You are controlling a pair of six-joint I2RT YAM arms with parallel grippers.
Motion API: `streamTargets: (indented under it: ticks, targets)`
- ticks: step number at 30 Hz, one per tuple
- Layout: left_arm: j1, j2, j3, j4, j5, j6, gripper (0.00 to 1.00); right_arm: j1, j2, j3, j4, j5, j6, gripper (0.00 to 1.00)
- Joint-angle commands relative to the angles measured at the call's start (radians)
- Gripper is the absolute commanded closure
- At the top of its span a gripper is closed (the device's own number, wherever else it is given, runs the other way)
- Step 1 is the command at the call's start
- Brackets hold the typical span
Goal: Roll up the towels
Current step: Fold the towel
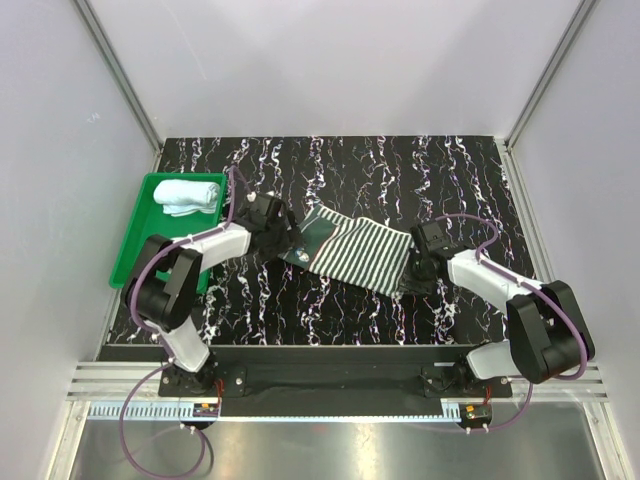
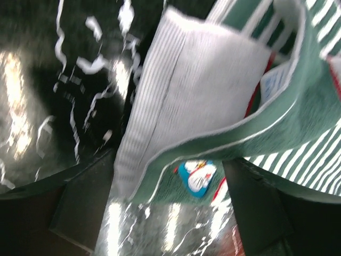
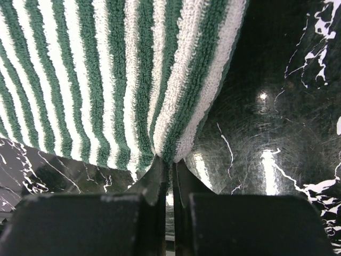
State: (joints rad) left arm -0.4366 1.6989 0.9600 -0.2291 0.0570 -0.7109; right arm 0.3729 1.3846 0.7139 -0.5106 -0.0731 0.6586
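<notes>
The striped towel (image 1: 362, 256), dark green and white with a patterned green edge, lies bunched across the middle of the black marbled table. My right gripper (image 1: 414, 262) pinches its right edge. In the right wrist view the gripper (image 3: 171, 162) is shut on a fold of the striped towel (image 3: 133, 69). My left gripper (image 1: 286, 240) is at the towel's left end. In the left wrist view it (image 2: 170, 186) stands open, and the patterned edge of the towel (image 2: 213, 80) hangs between its wide-apart fingers (image 2: 88, 197). The light blue towel (image 1: 188, 195) lies rolled in the green tray.
The green tray (image 1: 125, 255) sits at the table's left edge, beside the left arm. Grey walls with metal rails close in the table on the left, the right and the back.
</notes>
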Motion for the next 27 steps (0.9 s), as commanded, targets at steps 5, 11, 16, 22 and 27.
streamTargets:
  ticks: [5,11,16,22,27]
  targets:
    - [-0.001,0.077,0.112,0.022,0.001,-0.001,0.55,0.0,0.005,-0.022,0.023,-0.017,-0.013,1.0]
    - [-0.004,0.078,0.143,-0.001,0.012,0.021,1.0,0.0,0.004,-0.024,0.021,-0.021,-0.011,1.0]
    - [-0.017,0.016,0.264,-0.176,-0.052,0.099,1.0,0.0,0.007,-0.033,0.029,-0.017,-0.001,1.0]
    - [-0.045,0.015,0.501,-0.335,-0.063,0.223,1.0,0.0,0.01,-0.056,0.046,-0.022,0.015,1.0]
    - [-0.057,0.042,0.565,-0.225,0.2,0.376,1.0,0.0,0.002,-0.062,0.049,-0.025,0.016,1.0]
